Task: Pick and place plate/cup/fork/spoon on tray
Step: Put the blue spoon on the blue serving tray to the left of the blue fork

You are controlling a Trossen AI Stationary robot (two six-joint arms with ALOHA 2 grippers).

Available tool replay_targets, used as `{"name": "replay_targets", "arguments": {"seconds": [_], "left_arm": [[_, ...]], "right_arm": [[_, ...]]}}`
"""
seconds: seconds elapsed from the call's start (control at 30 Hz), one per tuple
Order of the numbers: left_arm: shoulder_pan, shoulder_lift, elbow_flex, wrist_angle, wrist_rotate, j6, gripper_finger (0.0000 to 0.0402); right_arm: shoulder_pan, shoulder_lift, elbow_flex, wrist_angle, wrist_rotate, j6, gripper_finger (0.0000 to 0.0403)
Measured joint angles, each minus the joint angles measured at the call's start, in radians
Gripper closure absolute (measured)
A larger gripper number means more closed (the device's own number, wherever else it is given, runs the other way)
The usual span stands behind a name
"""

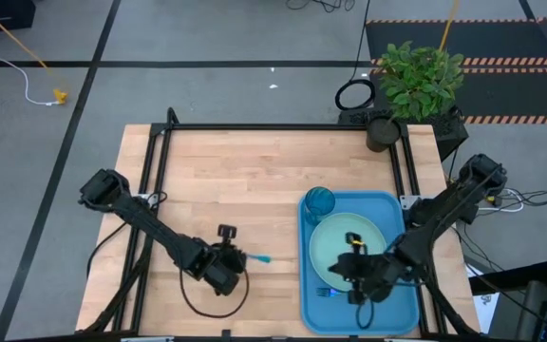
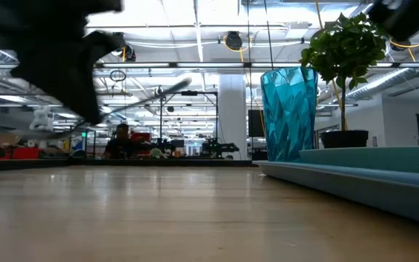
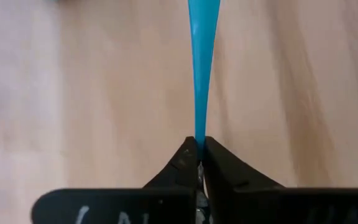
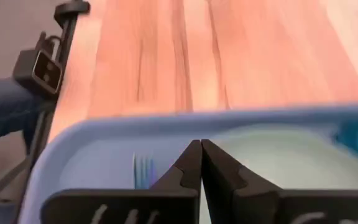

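Observation:
My left gripper [image 1: 241, 258] is shut on the spoon [image 1: 259, 258], whose light blue handle [image 3: 202, 56] runs away from the fingers; its bowl is hidden. The blue tray [image 1: 402, 313] lies at the table's right. On it lie the pale green plate [image 1: 335, 242], the fork [image 1: 326, 292] near the tray's left front and the teal cup [image 1: 319, 201], which stands at its far left corner. My right gripper [image 1: 345, 274] is shut and empty above the plate's near edge. Its wrist view shows the fork's tines [image 4: 143, 171] and the plate [image 4: 278, 155]. My left gripper pinches the narrow end of the spoon's handle [image 3: 199, 134] between its two fingertips. The handle sticks out past the fingertips toward the tray, in line with the fingers. In the low view the handle [image 2: 173, 86] slants well above the table, lifted clear.
A potted plant [image 1: 416, 81] stands at the table's far right corner. A black frame [image 1: 283, 126] runs along the table's far edge and sides. Bare wood lies between the left gripper and the tray [image 2: 355, 178].

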Motion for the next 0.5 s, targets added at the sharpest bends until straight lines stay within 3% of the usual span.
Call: {"name": "replay_targets", "arguments": {"seconds": [0.2,0.5], "left_arm": [[0.058,-0.001,0.031,0.140,-0.070,0.102,0.0393],[0.126,0.023,0.031,0.224,-0.099,0.071,0.0390]], "right_arm": [[-0.085,0.126,0.002,0.320,0.004,-0.295,0.0373],[-0.187,0.231,0.183,0.368,0.053,-0.549,0.0278]]}}
